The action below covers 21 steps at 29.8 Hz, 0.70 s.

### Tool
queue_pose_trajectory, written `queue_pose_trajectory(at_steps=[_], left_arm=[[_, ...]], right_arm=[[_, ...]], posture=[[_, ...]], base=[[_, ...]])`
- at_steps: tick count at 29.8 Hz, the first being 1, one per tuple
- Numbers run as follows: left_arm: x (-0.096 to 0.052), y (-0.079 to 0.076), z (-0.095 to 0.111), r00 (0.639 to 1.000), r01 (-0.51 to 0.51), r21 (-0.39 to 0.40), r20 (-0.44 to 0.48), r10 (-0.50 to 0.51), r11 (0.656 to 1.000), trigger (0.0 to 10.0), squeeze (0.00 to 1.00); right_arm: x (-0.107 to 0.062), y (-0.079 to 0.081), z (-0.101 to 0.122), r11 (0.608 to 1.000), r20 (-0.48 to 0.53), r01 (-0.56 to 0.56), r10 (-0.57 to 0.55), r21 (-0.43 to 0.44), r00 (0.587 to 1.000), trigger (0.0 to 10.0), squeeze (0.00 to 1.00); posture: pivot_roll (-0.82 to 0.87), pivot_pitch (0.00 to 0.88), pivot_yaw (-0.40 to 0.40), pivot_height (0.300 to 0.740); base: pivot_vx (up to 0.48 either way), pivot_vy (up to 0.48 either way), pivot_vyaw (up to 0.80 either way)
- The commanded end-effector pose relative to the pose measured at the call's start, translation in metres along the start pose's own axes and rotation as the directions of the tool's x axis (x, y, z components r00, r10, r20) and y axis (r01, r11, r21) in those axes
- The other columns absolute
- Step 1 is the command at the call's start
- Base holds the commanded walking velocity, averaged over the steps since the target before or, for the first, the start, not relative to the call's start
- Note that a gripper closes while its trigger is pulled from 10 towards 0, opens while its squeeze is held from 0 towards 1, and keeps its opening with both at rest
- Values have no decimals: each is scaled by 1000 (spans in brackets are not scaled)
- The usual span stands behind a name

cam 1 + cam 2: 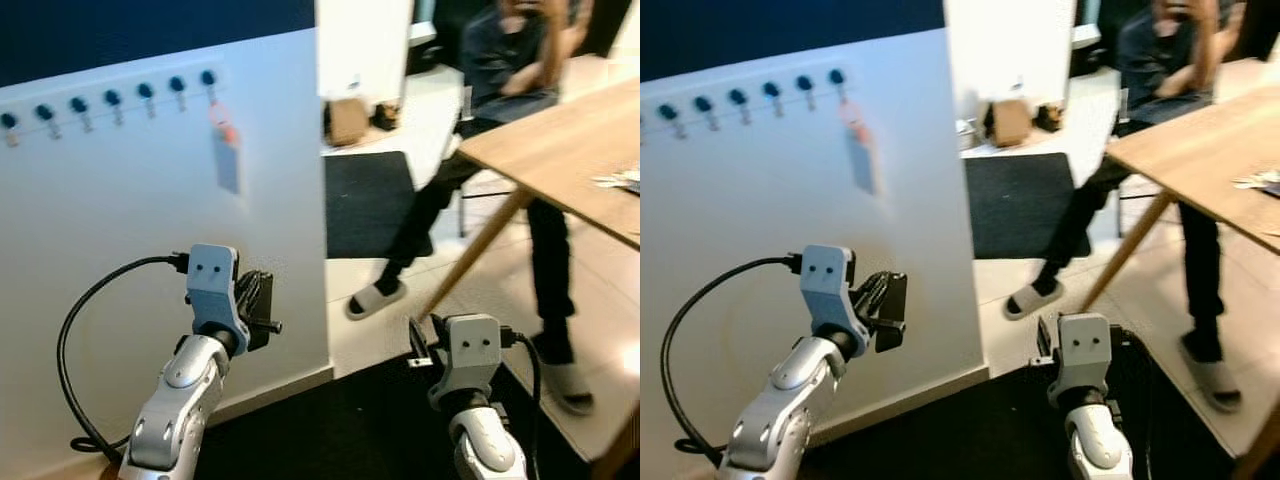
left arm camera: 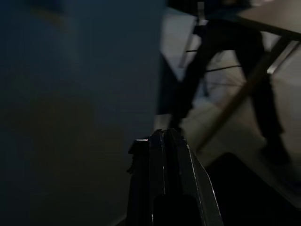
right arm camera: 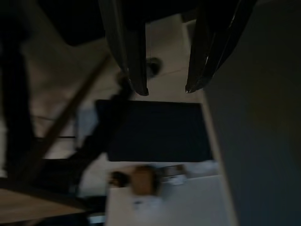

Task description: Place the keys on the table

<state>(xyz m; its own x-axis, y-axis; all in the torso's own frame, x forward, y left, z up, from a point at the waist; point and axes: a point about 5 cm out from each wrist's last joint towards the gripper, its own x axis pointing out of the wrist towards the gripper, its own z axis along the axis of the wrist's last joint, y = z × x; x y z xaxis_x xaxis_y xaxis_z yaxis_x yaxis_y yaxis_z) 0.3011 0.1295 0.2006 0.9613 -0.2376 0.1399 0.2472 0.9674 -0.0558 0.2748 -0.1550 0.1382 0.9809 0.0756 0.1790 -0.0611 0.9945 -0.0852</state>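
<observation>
keys [image 1: 224, 140] on wall hook | table [image 1: 560, 150] right | left end effector [image 1: 262, 305] closed

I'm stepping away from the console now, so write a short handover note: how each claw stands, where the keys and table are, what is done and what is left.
Left claw: raised near the white wall panel, fingers closed together, nothing seen in them.
Right claw: low over the dark mat, fingers apart and empty.
Keys: hanging with a tag from the rightmost hook of the row on the panel, above the left claw.
Table: wooden, ahead on the robot's right; a person sits beside it.
Done: nothing yet; the keys are not picked.
Left: take the keys off the hook, carry them over, set them on the table.
</observation>
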Motion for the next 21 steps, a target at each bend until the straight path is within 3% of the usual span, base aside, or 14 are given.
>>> queue_pose_trajectory(at_steps=[1,21], left_arm=[[-1,3,-3,1000,-7,18,-12,7,1000,10000,0],[-1,4,-4,1000,-15,19,-17,15,1000,10000,0]], right_arm=[[-3,3,-6,1000,-22,-5,5,21,1000,10000,0],[-3,4,-7,1000,-22,-8,8,24,1000,10000,0]], posture=[[11,202,117,740],[12,203,117,740]], base=[[0,0,-800],[0,0,-800]])
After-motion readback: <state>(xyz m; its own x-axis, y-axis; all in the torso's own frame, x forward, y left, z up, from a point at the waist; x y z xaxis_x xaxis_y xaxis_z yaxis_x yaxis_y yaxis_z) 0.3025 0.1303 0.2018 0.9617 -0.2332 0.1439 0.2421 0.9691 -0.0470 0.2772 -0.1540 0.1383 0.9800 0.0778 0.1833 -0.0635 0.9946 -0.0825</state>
